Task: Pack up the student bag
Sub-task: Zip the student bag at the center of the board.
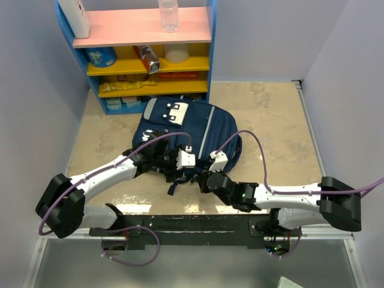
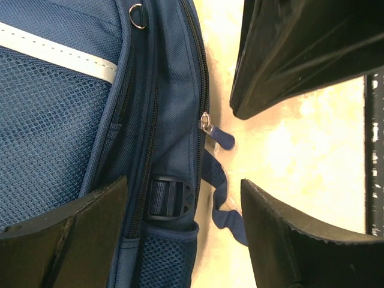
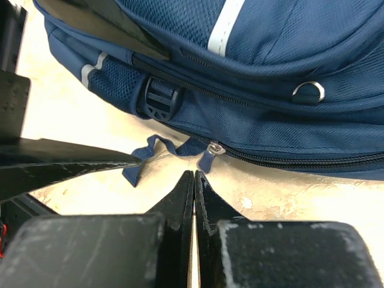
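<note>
The student bag [image 1: 180, 123], navy with light-grey stripes and a white patch, lies flat on the beige table. My left gripper [image 1: 174, 165] [image 2: 183, 183] is open at the bag's near edge. One finger lies over the mesh side and the other over the table. A black buckle [image 2: 168, 198] and a loose blue strap [image 2: 219, 198] sit between them. My right gripper [image 1: 207, 180] [image 3: 194, 174] is shut with nothing in it. Its tips hang above the table just short of the blue zip pull [image 3: 209, 157] [image 2: 217, 133] on the closed zip.
A blue shelf unit [image 1: 210, 54] with pink and yellow boards stands behind the bag, holding a clear bottle [image 1: 168, 15], a white container [image 1: 77, 17] and small packets. Grey walls close in the left and right sides. A black rail [image 1: 198, 223] runs along the near edge.
</note>
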`<state>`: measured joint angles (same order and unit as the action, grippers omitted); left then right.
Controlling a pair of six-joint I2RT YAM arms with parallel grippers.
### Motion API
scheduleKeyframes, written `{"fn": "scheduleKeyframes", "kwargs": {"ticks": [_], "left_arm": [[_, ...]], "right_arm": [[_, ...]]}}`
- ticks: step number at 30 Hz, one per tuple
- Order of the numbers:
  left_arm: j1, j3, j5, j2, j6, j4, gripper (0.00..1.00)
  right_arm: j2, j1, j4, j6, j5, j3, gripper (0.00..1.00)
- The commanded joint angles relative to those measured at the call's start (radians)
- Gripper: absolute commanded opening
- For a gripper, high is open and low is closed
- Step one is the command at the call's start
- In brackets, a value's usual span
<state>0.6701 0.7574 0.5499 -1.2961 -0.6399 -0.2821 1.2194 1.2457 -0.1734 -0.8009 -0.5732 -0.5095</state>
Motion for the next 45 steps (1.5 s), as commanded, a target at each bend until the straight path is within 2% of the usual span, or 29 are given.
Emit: {"fn": "scheduleKeyframes", "kwargs": {"ticks": [1, 5, 7, 8, 9, 10, 13, 18, 28, 31, 38, 41, 42, 43, 45], "left_arm": [[0.005, -0.055, -0.064, -0.020, -0.027, 0.099, 0.79], [0.005, -0.037, -0.080, -0.031, -0.044, 0.077, 0.74], [0.002, -0.023, -0.082, -0.014, -0.040, 0.067, 0.70], [0.003, -0.023, -0.079, 0.004, -0.034, 0.072, 0.69], [0.003, -0.021, -0.084, 0.011, -0.029, 0.078, 0.68], [0.003, -0.018, -0.085, 0.012, -0.020, 0.083, 0.67], [0.003, 0.008, -0.093, -0.003, -0.017, 0.064, 0.67], [0.002, 0.023, -0.097, 0.009, -0.007, 0.054, 0.67], [-0.001, 0.065, -0.102, 0.029, 0.009, 0.011, 0.67], [-0.006, 0.069, -0.094, 0.032, 0.013, 0.003, 0.67], [-0.007, 0.083, -0.087, 0.034, 0.022, -0.011, 0.67], [-0.007, 0.079, -0.079, 0.037, 0.025, -0.011, 0.67], [-0.007, 0.076, -0.079, 0.038, 0.026, -0.012, 0.67], [-0.007, 0.069, -0.079, 0.040, 0.028, -0.012, 0.67], [-0.009, 0.062, -0.074, 0.046, 0.022, -0.015, 0.68]], "right_arm": [[-0.027, 0.004, 0.047, -0.009, -0.037, -0.014, 0.00], [-0.023, 0.012, 0.048, 0.023, -0.047, -0.004, 0.00], [-0.017, 0.067, 0.022, 0.031, -0.092, 0.011, 0.00], [0.001, 0.090, -0.004, 0.049, -0.126, 0.029, 0.05], [0.021, 0.110, -0.018, 0.057, -0.148, 0.026, 0.16], [0.044, 0.130, -0.017, 0.066, -0.165, 0.017, 0.34], [0.126, 0.149, -0.015, 0.075, -0.232, -0.030, 0.53], [0.227, 0.149, -0.046, 0.054, -0.319, -0.063, 0.55], [0.465, 0.149, -0.100, 0.020, -0.444, -0.182, 0.50], [0.488, 0.141, -0.084, -0.020, -0.476, -0.195, 0.46], [0.493, 0.123, -0.046, -0.075, -0.505, -0.199, 0.28], [0.480, 0.121, -0.035, -0.086, -0.496, -0.185, 0.13], [0.461, 0.121, -0.031, -0.092, -0.491, -0.179, 0.03], [0.448, 0.121, -0.029, -0.093, -0.487, -0.164, 0.00], [0.401, 0.123, -0.017, -0.099, -0.469, -0.147, 0.00]]}}
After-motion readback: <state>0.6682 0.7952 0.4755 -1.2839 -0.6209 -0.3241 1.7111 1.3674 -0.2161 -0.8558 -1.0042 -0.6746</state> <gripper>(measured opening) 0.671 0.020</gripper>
